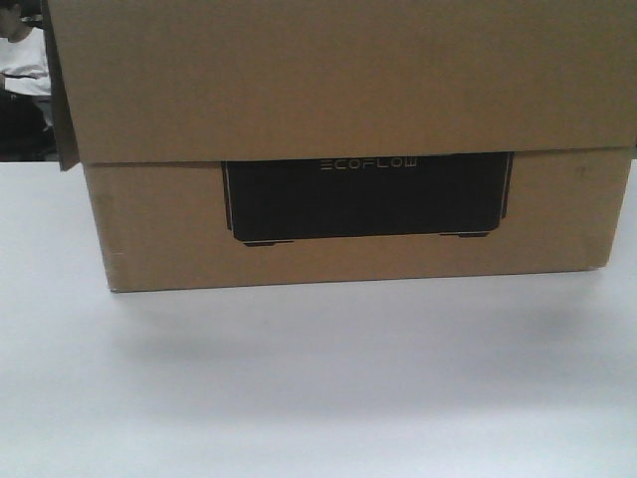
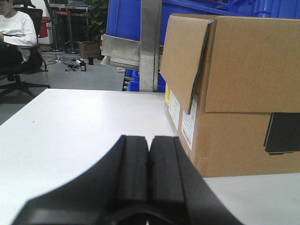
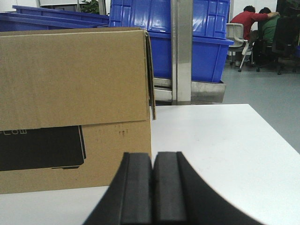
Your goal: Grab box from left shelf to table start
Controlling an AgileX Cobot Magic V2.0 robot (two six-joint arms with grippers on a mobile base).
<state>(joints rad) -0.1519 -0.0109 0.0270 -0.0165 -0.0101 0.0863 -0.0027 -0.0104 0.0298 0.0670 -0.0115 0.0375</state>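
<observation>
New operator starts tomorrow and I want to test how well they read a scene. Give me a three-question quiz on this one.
1. True or false: the box rests on the table.
2. What word is printed on its black panel?
3. The left gripper and right gripper are: A) both open B) both shut, empty C) clamped on the box

Key: 1 true; 2 ECOFLOW; 3 B

A grey floor (image 2: 70,77) stretches behind the work area, where a person in white (image 2: 16,30) sits on a black office chair (image 2: 28,51). On the other side, two people (image 3: 255,21) lean together beside a pale chair (image 3: 236,35). A green plant (image 2: 96,16) stands farther back.
</observation>
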